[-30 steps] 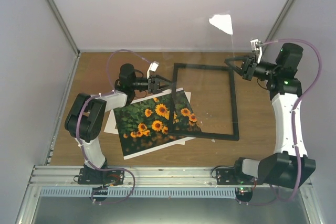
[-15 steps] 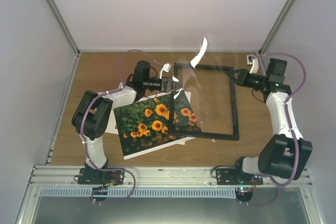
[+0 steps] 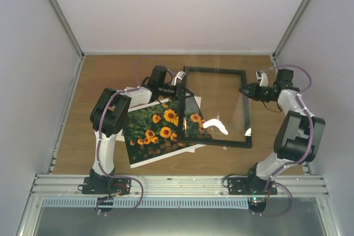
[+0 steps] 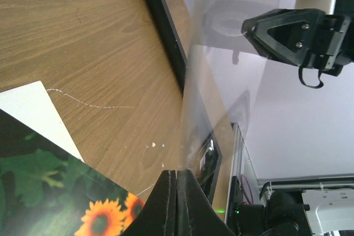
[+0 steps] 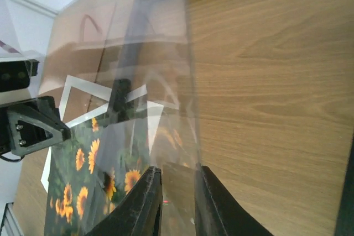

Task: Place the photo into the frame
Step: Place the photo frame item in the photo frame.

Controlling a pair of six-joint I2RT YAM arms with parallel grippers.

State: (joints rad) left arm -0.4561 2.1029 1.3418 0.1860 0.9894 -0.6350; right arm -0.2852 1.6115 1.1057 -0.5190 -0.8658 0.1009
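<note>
1. The photo [image 3: 157,131] lies flat on the wooden table [image 3: 110,75], mostly left of the frame [image 3: 221,143]. Its right corner reaches under the frame's near-left corner, so it is not yet set inside.
2. A white mat [image 4: 27,103] lies beneath the photo, showing past the photo's edge on the side away from the frame.
3. The frame rests flat on the table, its near-left corner lying over the photo.
4. A clear sheet [image 3: 215,126] spans the frame's opening. It catches a bright glare toward the frame's near rail.
5. The left gripper [image 3: 181,89] sits at the frame's far-left corner. Its fingers [image 4: 166,192] are clenched, pinching the sheet's edge, and the sheet rises from between them.
6. The right gripper [image 3: 242,90] sits at the far end of the frame's right rail. Its fingers [image 5: 149,197] stand slightly apart, released, with the sheet's edge running loose between them.
</note>
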